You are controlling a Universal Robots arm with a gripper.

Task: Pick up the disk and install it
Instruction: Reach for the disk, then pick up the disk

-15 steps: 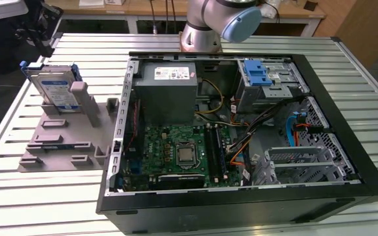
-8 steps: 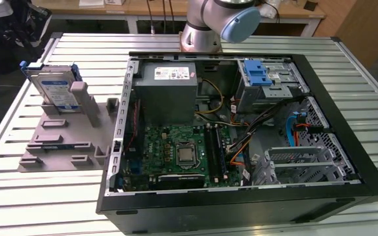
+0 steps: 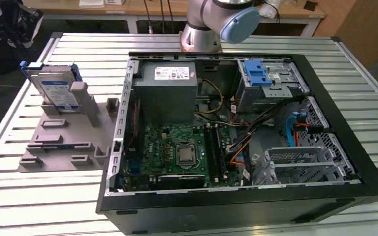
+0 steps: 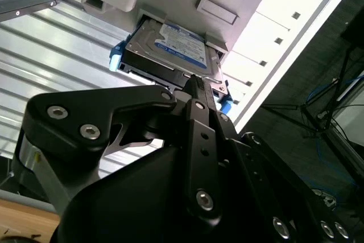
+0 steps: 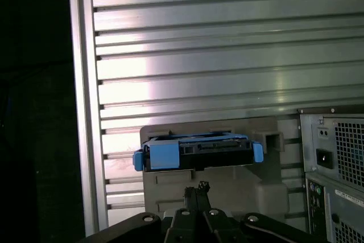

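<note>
Upper left of the exterior view: disk (image 3: pixel 53 87) standing on edge in the grey fixture block (image 3: pixel 64 142), untouched. Centre and right: open computer case (image 3: pixel 241 204) on the slatted table (image 3: pixel 31 201), holding power supply (image 3: pixel 169 93), motherboard (image 3: pixel 182 152) and blue-latched drive cage (image 3: pixel 267 78). In both wrist views, gripper (image 4: pixel 193 81) near the disk but apart from it, fingers pinched together on nothing. Second wrist view: white-and-blue label (image 4: pixel 181 42). First wrist view: disk's narrow edge, case's rear panel (image 5: pixel 335 169).
</note>
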